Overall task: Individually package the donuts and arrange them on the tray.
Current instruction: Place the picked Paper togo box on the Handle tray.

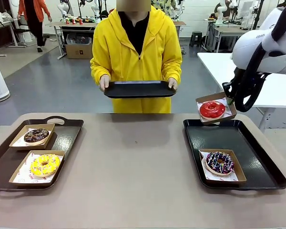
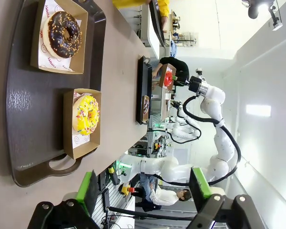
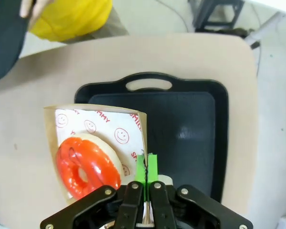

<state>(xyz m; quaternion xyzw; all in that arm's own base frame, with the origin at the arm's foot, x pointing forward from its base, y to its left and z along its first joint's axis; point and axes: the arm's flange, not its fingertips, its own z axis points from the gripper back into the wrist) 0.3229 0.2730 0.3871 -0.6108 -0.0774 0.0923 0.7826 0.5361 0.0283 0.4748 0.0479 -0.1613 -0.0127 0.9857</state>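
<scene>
My right gripper [image 1: 229,101] is shut on the edge of a paper-lined cardboard box [image 3: 100,124] that carries the glossy red donut [image 1: 212,109] [image 3: 88,167]. The box hangs tilted above the far end of the right black tray [image 1: 257,157]. The dark purple sprinkled donut [image 1: 219,162] sits boxed at that tray's near end. On the left black tray [image 1: 69,133] lie the chocolate-brown donut [image 1: 36,135] [image 2: 64,34] and the yellow-iced donut [image 1: 45,164] [image 2: 86,114], each in a box. My left gripper [image 2: 144,188] is open and holds nothing, off that tray's handle end.
A person in a yellow hoodie stands at the far side, holding a third black tray [image 1: 139,89] level in both hands. Bare beige tabletop [image 1: 133,162] stretches between the two trays. A white table [image 1: 276,81] stands at the right behind my right arm.
</scene>
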